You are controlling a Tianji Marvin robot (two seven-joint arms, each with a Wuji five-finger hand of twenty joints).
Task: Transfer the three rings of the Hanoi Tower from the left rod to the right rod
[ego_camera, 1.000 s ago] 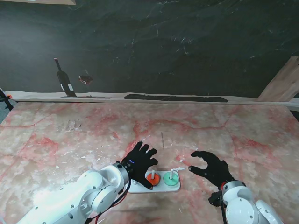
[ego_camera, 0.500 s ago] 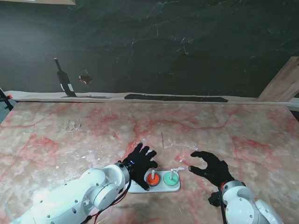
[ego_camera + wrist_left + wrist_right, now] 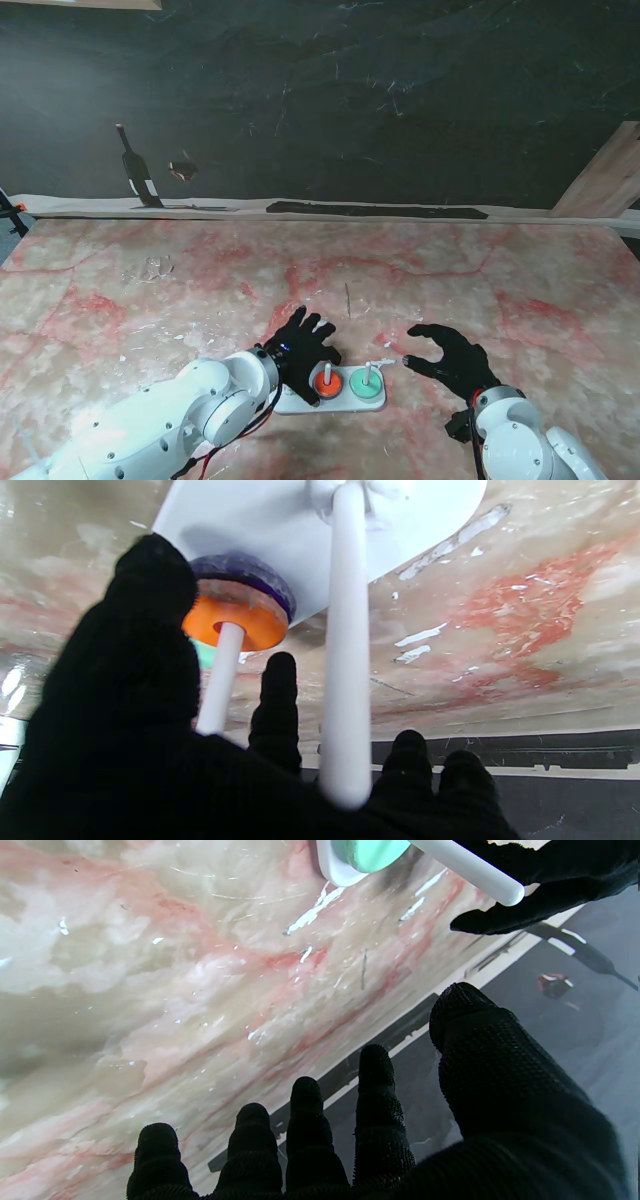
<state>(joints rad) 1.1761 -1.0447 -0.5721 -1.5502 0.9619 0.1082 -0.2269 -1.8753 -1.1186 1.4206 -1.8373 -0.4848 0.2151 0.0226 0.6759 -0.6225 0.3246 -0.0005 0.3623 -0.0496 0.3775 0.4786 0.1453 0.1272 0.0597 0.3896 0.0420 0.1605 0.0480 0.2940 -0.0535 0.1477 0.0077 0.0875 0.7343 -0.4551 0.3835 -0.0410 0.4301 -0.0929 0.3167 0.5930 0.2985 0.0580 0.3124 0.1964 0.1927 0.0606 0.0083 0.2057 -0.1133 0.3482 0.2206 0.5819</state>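
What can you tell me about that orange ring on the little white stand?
The orange ring is a flat, matte plastic-looking disc threaded on the middle white rod. It lies level on top of a wider purple ring, with rod showing above it. The left robot hand hovers right beside it, fingers spread; contact cannot be judged.

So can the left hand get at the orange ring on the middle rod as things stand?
Probably yes. The left hand is open right beside the orange ring, which lies on top with only the purple ring under it, nothing over it.
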